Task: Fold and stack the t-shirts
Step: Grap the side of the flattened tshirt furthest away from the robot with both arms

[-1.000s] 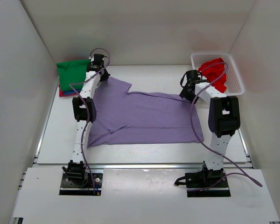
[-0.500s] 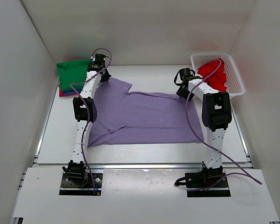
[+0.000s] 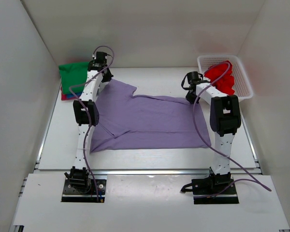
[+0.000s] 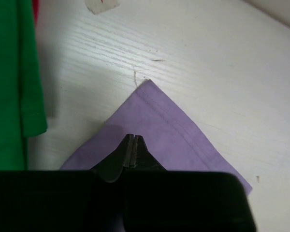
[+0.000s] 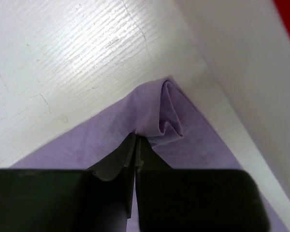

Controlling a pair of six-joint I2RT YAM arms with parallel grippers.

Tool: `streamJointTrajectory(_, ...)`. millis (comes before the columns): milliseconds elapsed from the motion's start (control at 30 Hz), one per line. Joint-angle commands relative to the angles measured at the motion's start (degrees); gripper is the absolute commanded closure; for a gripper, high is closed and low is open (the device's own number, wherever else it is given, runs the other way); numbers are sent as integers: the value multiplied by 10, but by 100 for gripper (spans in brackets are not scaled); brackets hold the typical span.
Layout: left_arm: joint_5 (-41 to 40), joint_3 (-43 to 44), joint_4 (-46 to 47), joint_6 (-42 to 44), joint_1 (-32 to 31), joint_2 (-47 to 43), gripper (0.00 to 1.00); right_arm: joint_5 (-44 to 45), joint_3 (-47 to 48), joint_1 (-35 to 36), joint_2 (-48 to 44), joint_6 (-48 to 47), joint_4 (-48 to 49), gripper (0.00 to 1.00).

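Note:
The lavender t-shirt (image 3: 150, 121) lies spread flat across the middle of the table. My left gripper (image 3: 104, 77) is at its far left sleeve corner. In the left wrist view that gripper (image 4: 134, 140) is shut with its tips a little above the purple cloth (image 4: 183, 140). My right gripper (image 3: 189, 98) is at the far right corner. The right wrist view shows it (image 5: 137, 137) shut on a small bunched fold of the cloth (image 5: 166, 121). A folded green t-shirt (image 3: 72, 75) tops a stack at the far left. A red t-shirt (image 3: 222, 77) sits crumpled in the basket.
The white lattice basket (image 3: 245, 79) stands at the far right corner. Red and blue edges (image 3: 65, 96) show under the green t-shirt. White enclosure walls (image 3: 19, 96) close in the table on three sides. A white wall (image 5: 241, 58) rises just beyond the right gripper.
My right gripper has closed on the shirt's far right corner after shifting slightly left. The left wrist has moved a little away from the arm bases, still shut.

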Motion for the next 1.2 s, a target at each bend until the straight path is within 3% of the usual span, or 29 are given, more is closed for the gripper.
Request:
streamJointTrajectory(0,-6,8,-5,17,5,-94,100,-1,-25,3,-43,-9,41,100)
streamJointTrajectory(233,-12,9,-10,15,5,-110,100,-1,-45,1,-68,-11,50,100)
streamJointTrajectory(300,-7,7,-17,8,11,-94,88,-5,-56,2,-72,-16,56,100)
streamJointTrajectory(500,7,10,-29,-6,10,-45,31,-12,-76,-1,-78,-16,67,100)
streamJointTrajectory(567,-5,10,-23,-10,-1,-37,22,-14,-78,3,-79,-17,74,100)
streamJointTrajectory(767,-21,8,3,-8,-16,-11,13,-20,-102,3,-89,-11,88,100)
streamJointTrajectory(867,34,8,17,-22,-16,7,8,-23,-108,-1,-94,-15,94,100)
streamJointTrajectory(1033,54,5,11,-30,-10,12,2,-25,-107,-1,-96,-19,95,100)
streamJointTrajectory(1067,55,7,9,-28,-10,16,3,-28,-106,0,-97,-17,92,100)
streamJointTrajectory(1133,58,9,4,-28,-7,13,15,-26,-107,-3,-96,-18,94,100)
streamJointTrajectory(1167,63,10,9,-31,-5,17,37,-31,-113,-2,-91,-18,99,100)
